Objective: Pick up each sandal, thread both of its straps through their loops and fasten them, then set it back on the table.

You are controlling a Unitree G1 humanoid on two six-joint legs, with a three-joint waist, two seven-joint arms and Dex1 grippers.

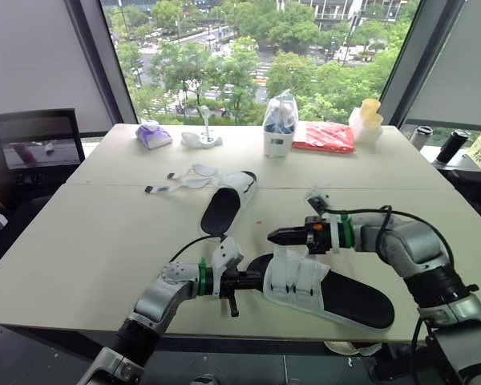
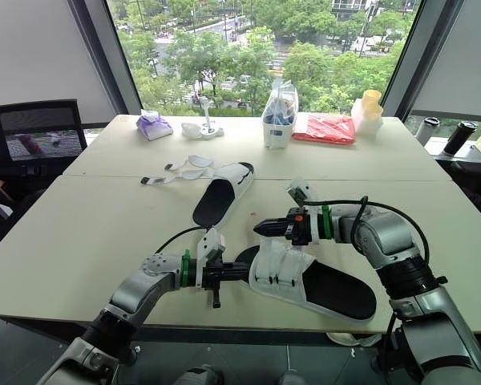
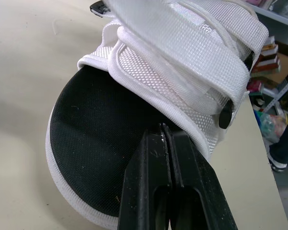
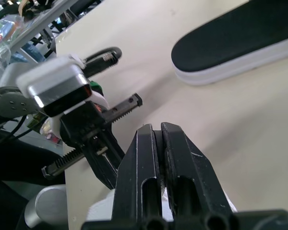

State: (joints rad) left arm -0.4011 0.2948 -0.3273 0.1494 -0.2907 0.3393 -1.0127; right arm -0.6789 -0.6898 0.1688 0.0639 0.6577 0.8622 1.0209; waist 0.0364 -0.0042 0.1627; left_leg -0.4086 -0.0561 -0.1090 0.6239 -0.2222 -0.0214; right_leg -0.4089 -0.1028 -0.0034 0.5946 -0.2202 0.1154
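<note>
Head view: the near sandal [image 1: 349, 298] lies at the front edge of the table [image 1: 96, 241], with the second sandal [image 1: 224, 207] behind it. Left wrist view: your left gripper [image 3: 164, 129] is pinched closed, its tips against the near sandal's toe. Right wrist view: your right gripper [image 4: 158, 132] is closed on nothing.

Head stereo above table [image 1: 104, 241], wrist close-ups

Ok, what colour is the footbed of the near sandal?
Black mesh footbed; the straps over it are white. The left wrist view shows it best.
</note>
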